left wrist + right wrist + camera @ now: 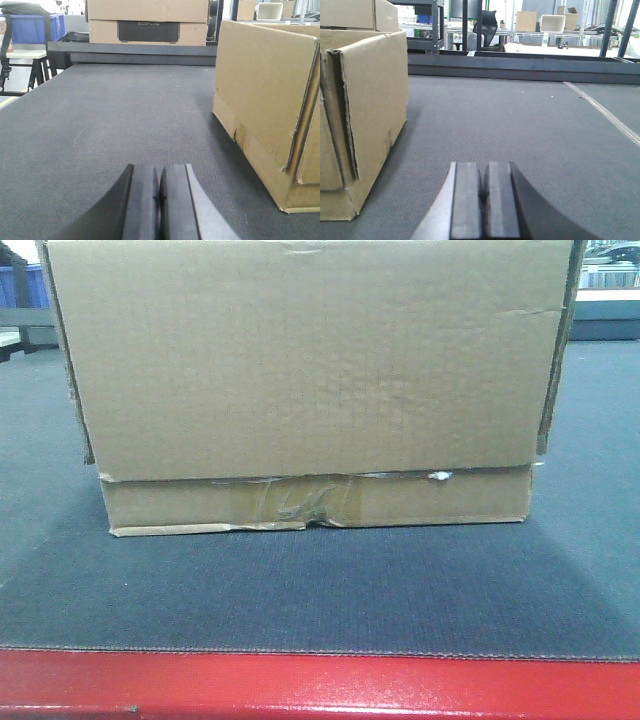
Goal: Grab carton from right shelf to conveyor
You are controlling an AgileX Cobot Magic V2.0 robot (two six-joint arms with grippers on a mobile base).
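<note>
Conveyor point(300, 590), carton point(310, 390) between closed grippers

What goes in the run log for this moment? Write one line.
large brown cardboard carton resting on dark grey conveyor belt | left claw shut, beside carton, empty | right claw shut, beside carton, empty

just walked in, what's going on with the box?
The carton sits flat on the conveyor, just behind its red front edge. Neither arm is holding it. The left gripper is shut and empty, low over the belt with the carton on its right. The right gripper is also shut and empty, with the carton on its left. The placing step looks done.
</note>
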